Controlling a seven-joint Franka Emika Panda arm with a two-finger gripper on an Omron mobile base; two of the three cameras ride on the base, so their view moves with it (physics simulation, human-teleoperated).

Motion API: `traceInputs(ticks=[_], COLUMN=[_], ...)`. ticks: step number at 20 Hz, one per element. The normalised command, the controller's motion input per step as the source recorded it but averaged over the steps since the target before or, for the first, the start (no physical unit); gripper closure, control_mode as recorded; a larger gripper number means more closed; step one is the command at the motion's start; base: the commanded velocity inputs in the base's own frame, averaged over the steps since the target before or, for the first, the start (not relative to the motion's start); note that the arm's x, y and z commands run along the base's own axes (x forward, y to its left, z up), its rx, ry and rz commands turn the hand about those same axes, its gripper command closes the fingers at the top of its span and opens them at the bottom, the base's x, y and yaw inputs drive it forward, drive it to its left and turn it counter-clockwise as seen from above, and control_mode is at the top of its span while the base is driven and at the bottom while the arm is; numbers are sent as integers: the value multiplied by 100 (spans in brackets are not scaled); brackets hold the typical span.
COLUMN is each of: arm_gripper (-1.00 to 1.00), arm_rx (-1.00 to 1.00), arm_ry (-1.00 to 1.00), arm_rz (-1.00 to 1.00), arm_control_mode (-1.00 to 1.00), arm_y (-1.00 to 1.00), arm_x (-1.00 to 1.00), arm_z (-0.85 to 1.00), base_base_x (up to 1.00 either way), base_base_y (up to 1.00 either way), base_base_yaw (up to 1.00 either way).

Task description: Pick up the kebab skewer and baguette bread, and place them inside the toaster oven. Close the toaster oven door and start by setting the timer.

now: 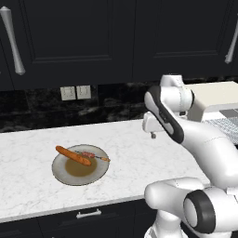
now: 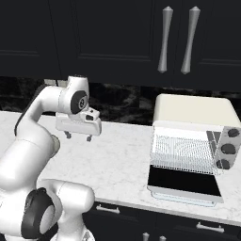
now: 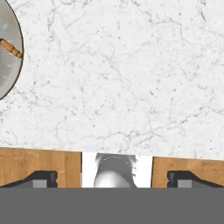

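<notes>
The baguette bread [image 1: 73, 155] and the thinner kebab skewer [image 1: 94, 155] lie side by side on a round grey plate [image 1: 97, 174] at the counter's left. The skewer's yellowish tip [image 3: 12, 49] peeks in at the left edge of the hand view, on the plate's rim [image 3: 5, 85]. My gripper [image 2: 78, 136] hangs open and empty above bare marble, to the right of the plate and well above it. It points straight down [image 3: 112, 179]. The toaster oven [image 2: 193, 110] stands on the right, its door [image 2: 184, 182] folded down flat and the wire rack [image 2: 181, 150] exposed.
Three knobs [image 2: 228, 148] run down the oven's right front. Dark wall cabinets with silver handles [image 2: 165, 40] hang overhead. Two outlets [image 1: 76, 92] sit on the black backsplash. The counter's front edge [image 3: 112, 148] drops to wooden floor below.
</notes>
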Motion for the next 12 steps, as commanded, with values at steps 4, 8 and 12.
traceInputs(ticks=[4,8,12], arm_gripper=[-100,-100,-100], arm_rx=[0,0,0], arm_ry=[6,1,1], arm_rz=[2,3,14], arm_control_mode=[-100,-100,-100], arm_y=[100,99,87], arm_x=[32,26,21], arm_z=[0,-8,-18], base_base_x=[0,0,0], base_base_y=[0,0,0], base_base_yaw=[0,0,0])
